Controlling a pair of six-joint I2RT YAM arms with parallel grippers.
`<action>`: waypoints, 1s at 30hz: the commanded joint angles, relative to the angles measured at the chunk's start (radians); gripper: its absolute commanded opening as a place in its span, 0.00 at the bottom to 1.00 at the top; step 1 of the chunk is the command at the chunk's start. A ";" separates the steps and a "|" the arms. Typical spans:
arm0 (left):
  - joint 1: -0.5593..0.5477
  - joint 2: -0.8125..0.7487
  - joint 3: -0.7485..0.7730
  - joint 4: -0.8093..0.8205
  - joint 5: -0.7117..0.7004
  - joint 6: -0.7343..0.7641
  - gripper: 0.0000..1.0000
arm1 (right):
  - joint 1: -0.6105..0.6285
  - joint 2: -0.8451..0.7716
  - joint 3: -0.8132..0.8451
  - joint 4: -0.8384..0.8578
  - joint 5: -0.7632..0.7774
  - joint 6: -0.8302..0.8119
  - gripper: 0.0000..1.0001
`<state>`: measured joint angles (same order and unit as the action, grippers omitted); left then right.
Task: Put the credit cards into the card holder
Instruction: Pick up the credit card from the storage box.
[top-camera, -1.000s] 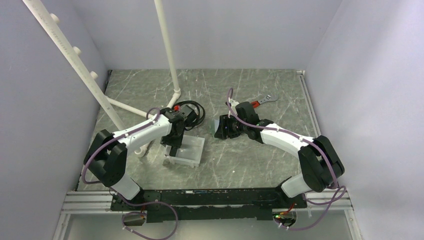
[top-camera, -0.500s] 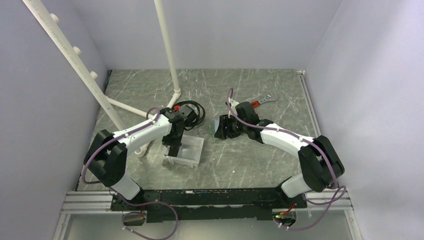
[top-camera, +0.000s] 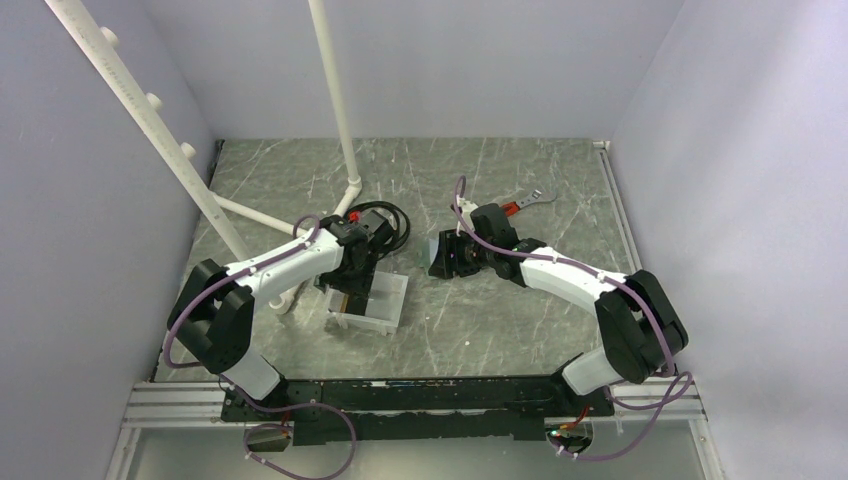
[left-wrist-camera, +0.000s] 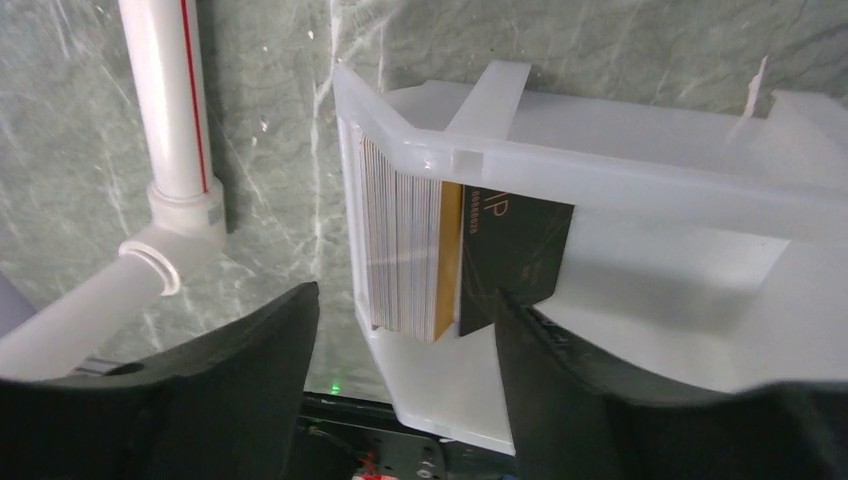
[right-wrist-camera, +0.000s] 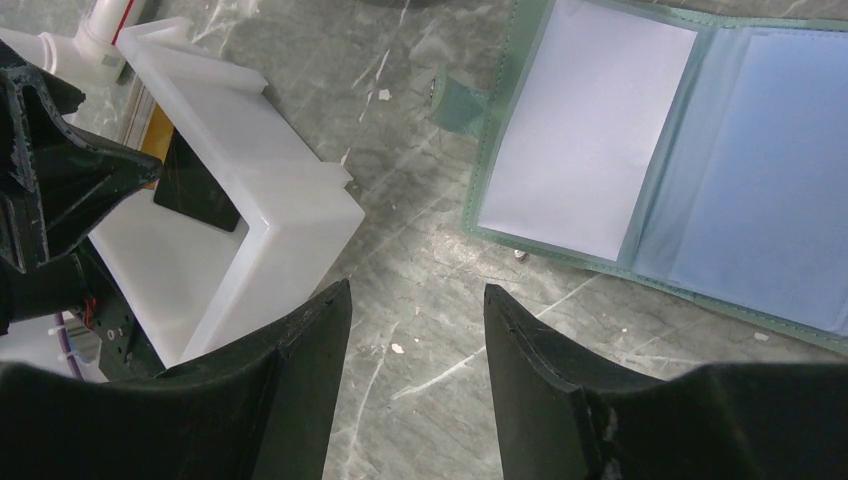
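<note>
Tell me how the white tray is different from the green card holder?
The white tray has raised walls; the card holder lies flat and open. The tray is white, the holder green and blue. The tray holds a stack of cards; the holder shows no gold or dark card. Both sit on the table.

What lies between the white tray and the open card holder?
Only bare table, with a few tiny white specks, separates the tray from the card holder; the right wrist view shows it.
</note>
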<state>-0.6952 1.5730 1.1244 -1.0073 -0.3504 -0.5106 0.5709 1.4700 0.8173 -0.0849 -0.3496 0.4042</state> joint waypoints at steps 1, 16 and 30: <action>-0.007 -0.027 0.024 0.019 0.006 -0.003 0.78 | -0.002 0.003 -0.001 0.045 -0.008 0.004 0.54; -0.022 0.135 -0.014 0.074 -0.022 -0.028 0.95 | -0.003 -0.002 -0.011 0.058 -0.022 0.008 0.54; -0.045 0.051 0.012 0.022 -0.076 -0.050 0.58 | -0.003 0.001 -0.019 0.067 -0.024 0.016 0.54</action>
<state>-0.7307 1.6840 1.1160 -0.9615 -0.3950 -0.5400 0.5709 1.4799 0.8021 -0.0635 -0.3683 0.4129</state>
